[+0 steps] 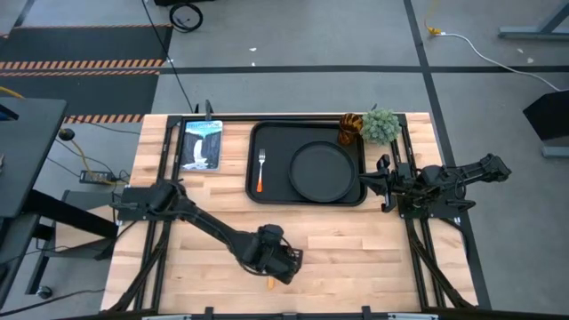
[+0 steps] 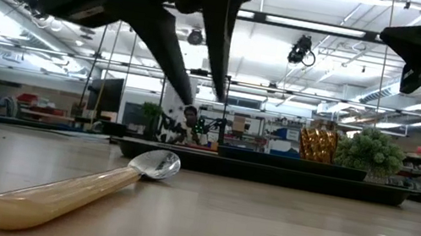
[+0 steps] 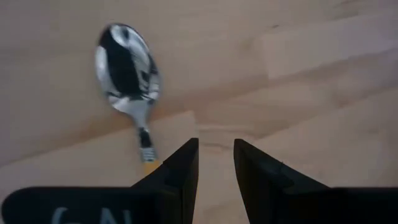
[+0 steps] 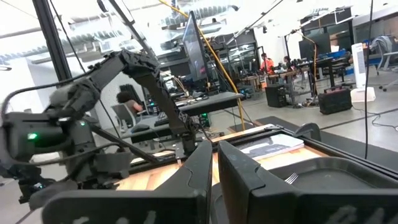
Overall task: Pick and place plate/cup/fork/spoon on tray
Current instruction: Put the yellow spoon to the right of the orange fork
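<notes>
Wood tabletop (image 1: 356,258) near the front edge is where the spoon (image 2: 75,187) is lying flat, well apart from the tray (image 1: 267,191). The left gripper (image 3: 216,163) is hung just above it, jaws parted by a narrow gap with nothing between them; the orange handle is seen off to one side of the fingers, not in the gap, so nothing's grabbed. On the tray, the fork (image 1: 260,169) and the plate (image 1: 322,172) are set side by side, with the cup (image 1: 350,128) at its far right corner. The right gripper (image 1: 384,184) is parked just beside the tray's right edge, jaws nearly closed, empty.
</notes>
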